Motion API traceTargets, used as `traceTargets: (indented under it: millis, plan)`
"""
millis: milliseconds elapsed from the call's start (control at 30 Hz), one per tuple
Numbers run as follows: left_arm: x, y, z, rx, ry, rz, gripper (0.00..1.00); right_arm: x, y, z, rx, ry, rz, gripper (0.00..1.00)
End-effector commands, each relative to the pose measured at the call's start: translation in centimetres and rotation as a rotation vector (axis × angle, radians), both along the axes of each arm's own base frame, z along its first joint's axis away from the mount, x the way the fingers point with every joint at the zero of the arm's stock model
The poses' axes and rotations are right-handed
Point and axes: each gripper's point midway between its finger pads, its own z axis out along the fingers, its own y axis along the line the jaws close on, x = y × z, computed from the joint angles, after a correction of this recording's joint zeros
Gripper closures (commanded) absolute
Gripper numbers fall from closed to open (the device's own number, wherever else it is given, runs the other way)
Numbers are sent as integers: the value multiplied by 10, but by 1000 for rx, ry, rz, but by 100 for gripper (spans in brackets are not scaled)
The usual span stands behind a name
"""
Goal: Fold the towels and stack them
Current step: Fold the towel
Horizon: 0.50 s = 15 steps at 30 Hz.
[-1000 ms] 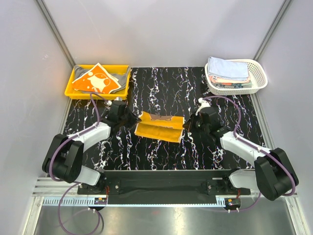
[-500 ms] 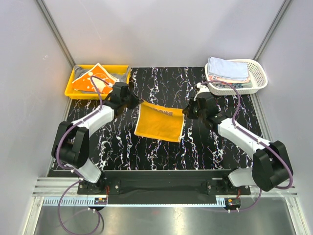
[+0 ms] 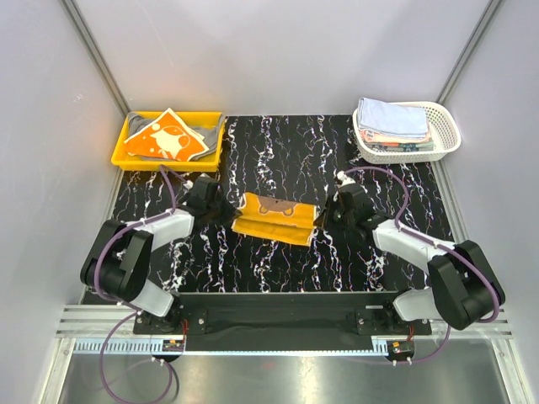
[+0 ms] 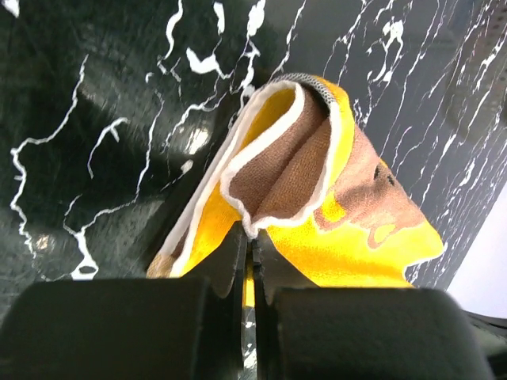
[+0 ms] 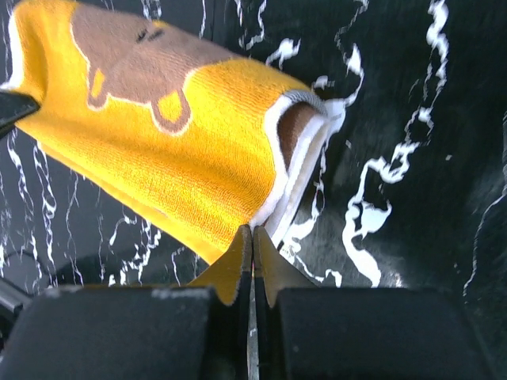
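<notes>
Seen from above, soft, even light falls from overhead. The pale walls [image 3: 253,59] glow, and only faint shadows lie on the dark surface [image 3: 278,160]. A bright strip glares off the metal rail [image 3: 278,348] at the bottom. Through my wrists the yellow towel [image 5: 182,150] is crisp. A hazy sheen blurs the surface at upper right in the left wrist view. My left pincer [image 4: 248,241] and right pincer [image 5: 252,237] sit murky and soft along the bottom edges.
</notes>
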Motion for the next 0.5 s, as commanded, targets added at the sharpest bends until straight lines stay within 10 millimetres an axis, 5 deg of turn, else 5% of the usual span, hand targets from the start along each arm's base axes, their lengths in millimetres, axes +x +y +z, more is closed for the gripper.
traceTargets:
  millis: [0,467]
  plan:
    - [15,1,30,-24,-133,20,100,1,6,14,60,-56,1,99]
    - [-6,3,30,-10,-139,22,100,-19,12,16,102,-44,26,99]
